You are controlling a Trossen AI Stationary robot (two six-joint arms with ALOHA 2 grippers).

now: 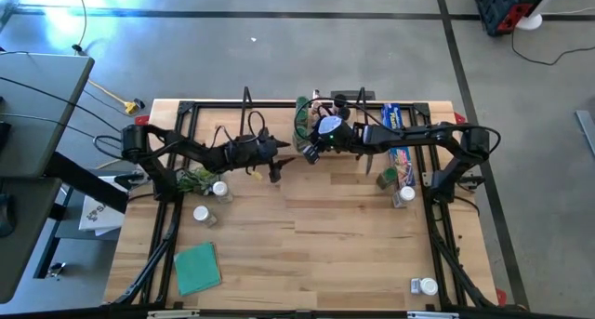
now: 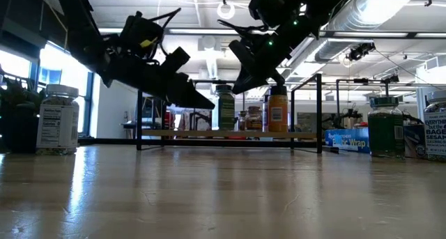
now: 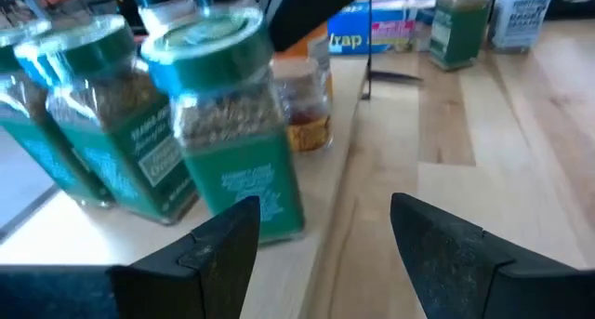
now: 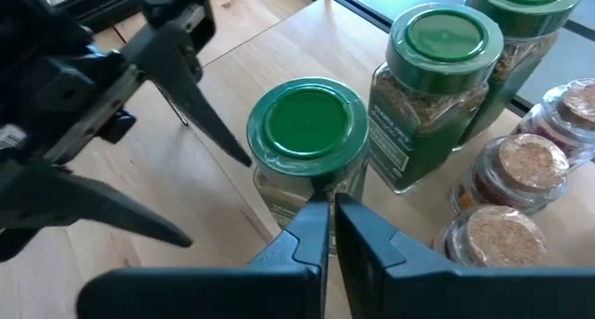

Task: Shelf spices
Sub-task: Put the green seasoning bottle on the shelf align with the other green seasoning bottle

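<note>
The shelf stands at the table's far middle and carries several spices. These are green-lidded jars and brown-topped jars. The nearest green-lidded jar stands upright on the board at the row's end. My right gripper is shut, slants down from the right, and has its tips at this jar's side. My left gripper is open and holds nothing. It comes in from the left and faces the same jar. My right gripper's shut fingertips stand at the green-lidded jar's side, just under its lid, slanting down from the table's right. I cannot tell whether they touch the jar. The jar stands upright on the shelf board.
A blue wrap box lies right of the shelf. Loose jars stand on the table at the left, at the right and at the near right. A flat teal square lies near left.
</note>
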